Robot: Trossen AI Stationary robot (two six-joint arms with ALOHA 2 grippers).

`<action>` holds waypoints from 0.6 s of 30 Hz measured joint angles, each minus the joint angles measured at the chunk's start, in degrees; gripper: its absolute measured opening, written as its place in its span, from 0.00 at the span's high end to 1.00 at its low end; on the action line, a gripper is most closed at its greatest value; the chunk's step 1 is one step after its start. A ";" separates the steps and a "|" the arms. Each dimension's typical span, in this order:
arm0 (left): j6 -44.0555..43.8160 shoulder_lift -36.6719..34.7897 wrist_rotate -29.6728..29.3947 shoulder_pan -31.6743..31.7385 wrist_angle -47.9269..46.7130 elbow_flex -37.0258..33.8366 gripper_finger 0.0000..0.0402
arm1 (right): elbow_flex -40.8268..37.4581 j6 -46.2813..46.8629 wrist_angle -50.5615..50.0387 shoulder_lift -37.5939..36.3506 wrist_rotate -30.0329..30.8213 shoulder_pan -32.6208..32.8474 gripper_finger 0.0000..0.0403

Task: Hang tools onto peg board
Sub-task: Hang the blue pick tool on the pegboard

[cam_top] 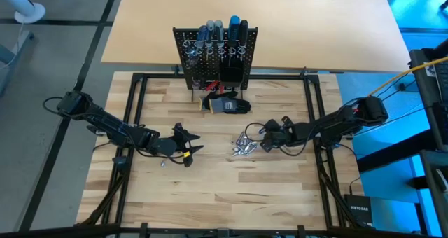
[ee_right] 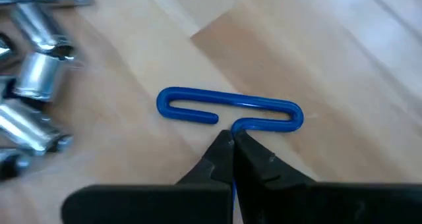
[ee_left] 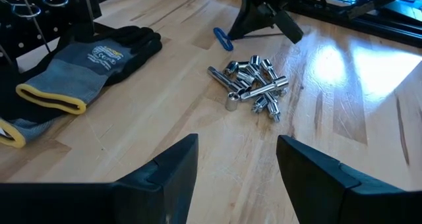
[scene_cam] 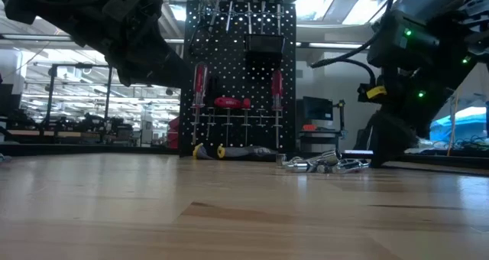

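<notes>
Left gripper: the left gripper (cam_top: 187,144) sits left of centre in the high view, low over the tabletop (cam_top: 210,196), its dark jaws standing wide with nothing between them.
Right gripper: the right gripper (ee_right: 232,140) is right of centre in the high view, jaws pressed together on the lower leg of a blue-handled hex key; the tips meet at a fine point.
Hex key: a long straight metal shaft with a glossy blue looped handle, lying on the wood just beside the metal pieces.
Metal pieces: the shiny silver sockets and bars (cam_top: 245,145) lie in a loose pile at the centre of the high view, still on the table; round, smooth, mirror-bright.
Glove: a dark knit glove (ee_left: 86,66) with grey palm and yellow cuff, soft and crumpled, lies between the pile and the board.
Peg board: the peg board (cam_top: 217,56) stands upright in the upper centre, black perforated metal with pale wire rings.
Done: several screwdrivers (cam_top: 220,29) with black and blue handles already stand in its rings; red-handled ones (scene_cam: 200,84) hang on its face.
Left: by my judgement, the silver pile and the hex key remain to be hung.
</notes>
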 joint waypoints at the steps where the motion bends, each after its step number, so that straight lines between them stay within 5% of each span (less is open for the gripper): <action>1: 0.02 0.00 0.01 0.00 0.00 0.00 0.51 | 0.11 -0.05 -0.64 -0.56 0.48 0.38 0.99; 18: 0.93 0.00 0.03 0.00 3.45 0.03 0.51 | 5.61 -8.40 2.05 -6.43 -1.10 1.05 1.00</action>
